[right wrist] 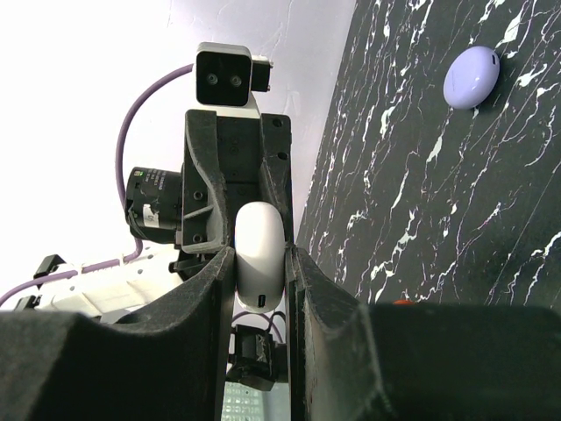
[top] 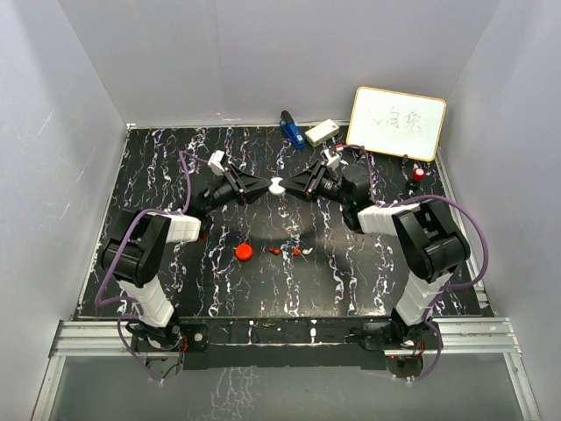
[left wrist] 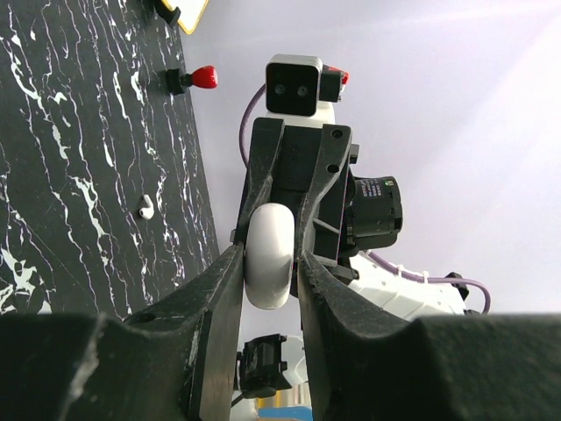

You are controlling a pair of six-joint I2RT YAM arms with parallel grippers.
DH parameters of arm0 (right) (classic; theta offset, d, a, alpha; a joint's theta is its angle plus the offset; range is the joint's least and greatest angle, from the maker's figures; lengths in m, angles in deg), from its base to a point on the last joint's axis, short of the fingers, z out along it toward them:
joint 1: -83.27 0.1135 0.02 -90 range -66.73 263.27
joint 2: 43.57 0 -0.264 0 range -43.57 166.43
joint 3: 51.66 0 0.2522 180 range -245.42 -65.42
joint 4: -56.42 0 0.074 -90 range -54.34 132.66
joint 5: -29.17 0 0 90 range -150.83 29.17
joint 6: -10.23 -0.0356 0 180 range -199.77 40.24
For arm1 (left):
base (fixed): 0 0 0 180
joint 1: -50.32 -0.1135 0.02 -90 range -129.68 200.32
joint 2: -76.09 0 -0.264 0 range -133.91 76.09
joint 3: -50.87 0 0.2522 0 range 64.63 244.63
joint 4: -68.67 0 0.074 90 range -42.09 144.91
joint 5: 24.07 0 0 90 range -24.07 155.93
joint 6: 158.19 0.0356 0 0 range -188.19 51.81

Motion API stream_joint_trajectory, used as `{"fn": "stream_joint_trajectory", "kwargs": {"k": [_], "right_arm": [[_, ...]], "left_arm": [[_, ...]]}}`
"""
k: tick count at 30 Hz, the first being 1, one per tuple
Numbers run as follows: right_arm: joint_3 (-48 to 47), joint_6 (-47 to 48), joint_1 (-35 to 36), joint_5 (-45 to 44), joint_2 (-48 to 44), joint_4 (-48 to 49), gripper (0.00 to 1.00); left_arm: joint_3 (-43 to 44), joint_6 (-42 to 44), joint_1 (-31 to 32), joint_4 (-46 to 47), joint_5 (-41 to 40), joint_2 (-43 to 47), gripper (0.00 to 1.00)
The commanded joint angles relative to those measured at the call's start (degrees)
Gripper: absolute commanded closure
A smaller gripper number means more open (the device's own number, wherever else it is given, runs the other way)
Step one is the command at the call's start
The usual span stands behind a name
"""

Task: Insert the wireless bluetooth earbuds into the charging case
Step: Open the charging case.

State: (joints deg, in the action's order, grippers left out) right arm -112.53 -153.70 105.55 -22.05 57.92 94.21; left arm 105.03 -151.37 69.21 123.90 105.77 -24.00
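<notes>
A white charging case (top: 276, 184) hangs above the middle of the table, held by my right gripper only. My left gripper (top: 265, 186) is still part open around its left half and my right gripper (top: 289, 182) is shut on its right half. In the left wrist view the case (left wrist: 267, 254) sits edge-on between my fingers. The right wrist view shows the case (right wrist: 259, 250) with its charging port toward the camera. Tiny red earbuds (top: 276, 252) lie on the black table below, beside a red round case (top: 244, 253). A white earbud (left wrist: 145, 208) lies on the table.
A purple round case (right wrist: 472, 77) rests on the marbled table (top: 175, 289). A red-capped marker (top: 419, 174) stands at the back right near a whiteboard (top: 396, 123). A blue object (top: 289, 128) and a white box (top: 322, 132) lie by the rear wall.
</notes>
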Motion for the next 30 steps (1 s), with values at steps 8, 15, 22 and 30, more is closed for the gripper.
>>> {"fn": "stream_joint_trajectory", "kwargs": {"k": [8, 15, 22, 30], "right_arm": [[-2.0, 0.3, 0.1, 0.6, 1.0, 2.0, 1.0], [-2.2, 0.3, 0.2, 0.8, 1.1, 2.1, 1.0], [-2.3, 0.3, 0.2, 1.0, 1.2, 2.1, 0.99], [-2.4, 1.4, -0.2, 1.3, 0.4, 2.8, 0.25]], "left_arm": [[2.9, -0.4, 1.1, 5.1, 1.7, 0.0, 0.72], [3.1, -0.3, 1.3, 5.2, 1.9, -0.1, 0.8], [3.0, -0.2, 1.4, 5.3, 1.8, -0.1, 1.0], [2.7, 2.2, 1.3, -1.6, 1.5, 1.7, 1.0]]}}
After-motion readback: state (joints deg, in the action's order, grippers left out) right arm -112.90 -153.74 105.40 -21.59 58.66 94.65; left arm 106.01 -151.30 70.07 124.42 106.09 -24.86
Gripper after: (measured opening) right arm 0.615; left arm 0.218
